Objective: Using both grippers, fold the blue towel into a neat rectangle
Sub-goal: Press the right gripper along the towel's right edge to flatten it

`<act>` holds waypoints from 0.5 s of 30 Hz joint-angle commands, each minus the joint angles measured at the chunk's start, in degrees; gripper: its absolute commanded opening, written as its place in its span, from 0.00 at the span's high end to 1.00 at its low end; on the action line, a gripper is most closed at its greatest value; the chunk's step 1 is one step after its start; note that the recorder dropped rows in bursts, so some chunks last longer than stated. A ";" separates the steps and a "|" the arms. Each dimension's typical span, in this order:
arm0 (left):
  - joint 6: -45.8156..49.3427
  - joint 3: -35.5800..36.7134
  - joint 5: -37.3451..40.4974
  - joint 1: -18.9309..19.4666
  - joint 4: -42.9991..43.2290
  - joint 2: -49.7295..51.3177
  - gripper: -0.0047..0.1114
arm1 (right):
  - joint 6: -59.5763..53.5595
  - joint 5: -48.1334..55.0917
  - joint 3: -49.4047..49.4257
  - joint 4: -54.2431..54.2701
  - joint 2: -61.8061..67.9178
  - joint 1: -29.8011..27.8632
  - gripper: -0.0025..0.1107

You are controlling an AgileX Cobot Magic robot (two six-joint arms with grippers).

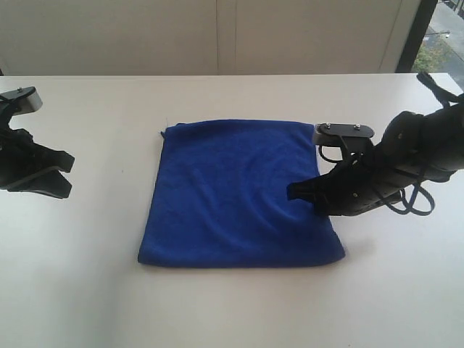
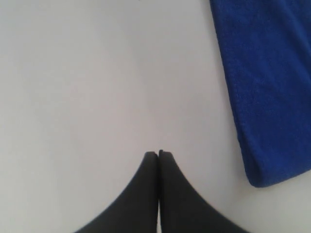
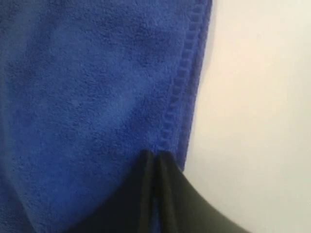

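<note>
The left gripper (image 1: 67,175) hung above the white bench (image 1: 94,290) at the towel's nine o'clock, well apart from the cloth. A small grey-white box (image 1: 20,98) was mounted on top of its arm. In the left wrist view its black jaws were clenched, their tips (image 2: 159,153) meeting over bare bench (image 2: 97,73) with nothing between them. One rounded corner of the blue towel (image 2: 267,87) showed off to the side.

The blue towel (image 1: 232,196) lay flat in the middle of the bench as a roughly square shape, with fairly straight edges and a slightly wider six o'clock side.

The right gripper (image 1: 291,192) reached in from three o'clock, its tip resting over the towel's three o'clock edge, about midway along it. In the right wrist view its jaws were closed together, the tips (image 3: 155,154) sitting right at the stitched hem of the towel (image 3: 87,97), with bare bench (image 3: 257,97) just beyond the hem. Whether any cloth was pinched between them could not be told. The black arm behind it, with looping cables (image 1: 413,203), stretched away toward three o'clock.
</note>
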 commanded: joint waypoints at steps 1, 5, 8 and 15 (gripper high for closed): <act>-0.32 0.16 1.01 0.16 -0.60 -0.36 0.96 | -0.02 -0.38 0.00 -0.10 0.39 0.09 0.98; -0.32 0.16 1.01 0.16 -0.60 -0.36 0.96 | -0.02 -0.27 0.00 -0.10 -0.76 0.09 0.98; -0.32 0.16 1.01 0.16 -0.60 -0.36 0.96 | -0.02 -0.27 0.00 -0.10 -2.16 0.09 0.98; -0.32 0.16 1.01 0.16 -0.60 -0.36 0.96 | -1.33 -0.17 0.00 -0.45 -3.79 0.09 0.98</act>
